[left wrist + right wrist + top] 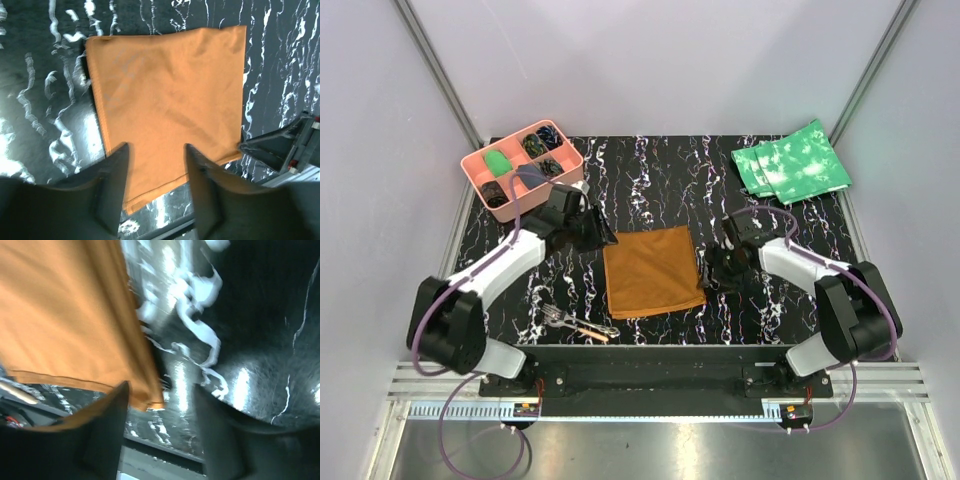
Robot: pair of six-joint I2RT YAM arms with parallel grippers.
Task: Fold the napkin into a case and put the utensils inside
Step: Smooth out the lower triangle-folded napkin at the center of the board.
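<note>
The rust-brown napkin [652, 272] lies flat and folded on the black marbled table [650, 180]. My left gripper [603, 237] is open and empty at the napkin's far left corner. In the left wrist view [156, 167] its jaws stand apart over the napkin's [170, 95] edge. My right gripper [712, 272] is open and empty at the napkin's right edge. In the right wrist view [160, 412] a napkin [65, 315] corner lies between the fingers. The fork and the orange-ended piece [577, 323] lie at the front left.
A pink compartment tray [480, 160] holding small items stands at the far left. Green mottled cloths [790, 162] lie at the far right. The table's front edge and rail run just below the napkin. The right gripper also shows in the left wrist view [285, 147].
</note>
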